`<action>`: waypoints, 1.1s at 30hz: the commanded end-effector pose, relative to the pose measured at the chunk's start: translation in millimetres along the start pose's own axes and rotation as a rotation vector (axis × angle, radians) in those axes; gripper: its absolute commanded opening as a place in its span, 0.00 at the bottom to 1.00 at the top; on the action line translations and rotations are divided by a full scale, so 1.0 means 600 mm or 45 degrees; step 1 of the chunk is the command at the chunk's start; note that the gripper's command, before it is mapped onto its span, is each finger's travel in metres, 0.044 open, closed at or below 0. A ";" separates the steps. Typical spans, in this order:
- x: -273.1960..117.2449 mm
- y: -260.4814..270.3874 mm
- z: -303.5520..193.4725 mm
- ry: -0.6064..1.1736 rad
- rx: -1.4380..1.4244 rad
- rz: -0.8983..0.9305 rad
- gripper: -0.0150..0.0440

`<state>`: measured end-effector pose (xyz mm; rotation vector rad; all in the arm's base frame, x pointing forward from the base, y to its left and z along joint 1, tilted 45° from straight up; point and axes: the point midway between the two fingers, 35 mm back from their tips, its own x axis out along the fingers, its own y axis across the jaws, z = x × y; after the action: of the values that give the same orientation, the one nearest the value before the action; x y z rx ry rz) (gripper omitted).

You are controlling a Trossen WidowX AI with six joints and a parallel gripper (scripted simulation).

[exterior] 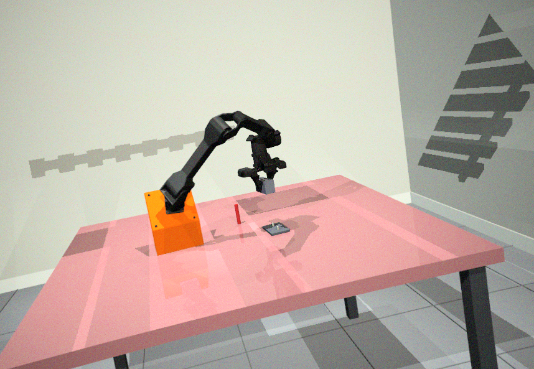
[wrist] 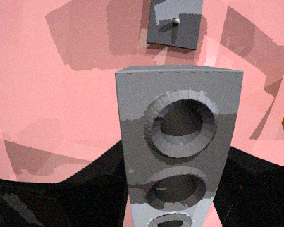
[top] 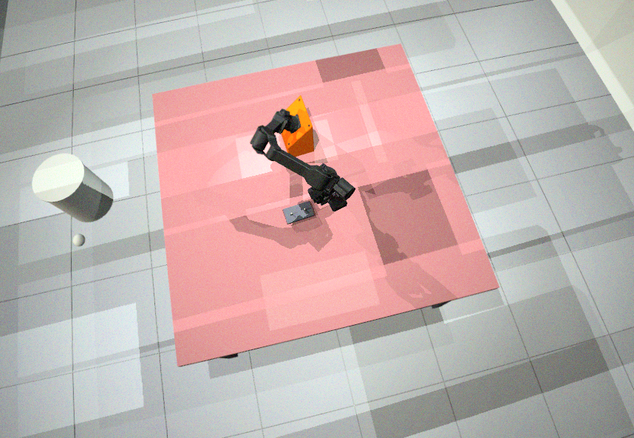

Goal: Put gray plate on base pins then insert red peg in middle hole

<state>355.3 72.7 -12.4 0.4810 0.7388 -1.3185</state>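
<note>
Gray plate (exterior: 267, 186) (wrist: 179, 163): you have it up in the air above the desk (top: 220, 289) (exterior: 267, 279), off the pins.
Jaws (exterior: 263, 183): clamped on the gray plate, as you see in the exterior view.
Holes: three show in the plate in your wrist view, in a row.
Base (top: 298, 212) (exterior: 276, 228) (wrist: 172, 37): on the desk, lower than the plate, its two pins pointing up.
Red peg (exterior: 237, 214): standing upright on the desk, between the base and your orange block (top: 301, 145) (exterior: 178, 238), touching neither.
Arm (top: 292, 160) (exterior: 200, 158): mounted on the orange block, bent over toward the base.
</note>
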 end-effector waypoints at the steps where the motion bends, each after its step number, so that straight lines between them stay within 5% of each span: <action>1: 0.006 0.000 0.023 0.002 0.016 0.013 0.25; 33: 0.083 -0.039 0.171 -0.009 0.137 0.015 0.25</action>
<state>359.0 -28.0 18.6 0.5609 0.6764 -1.3543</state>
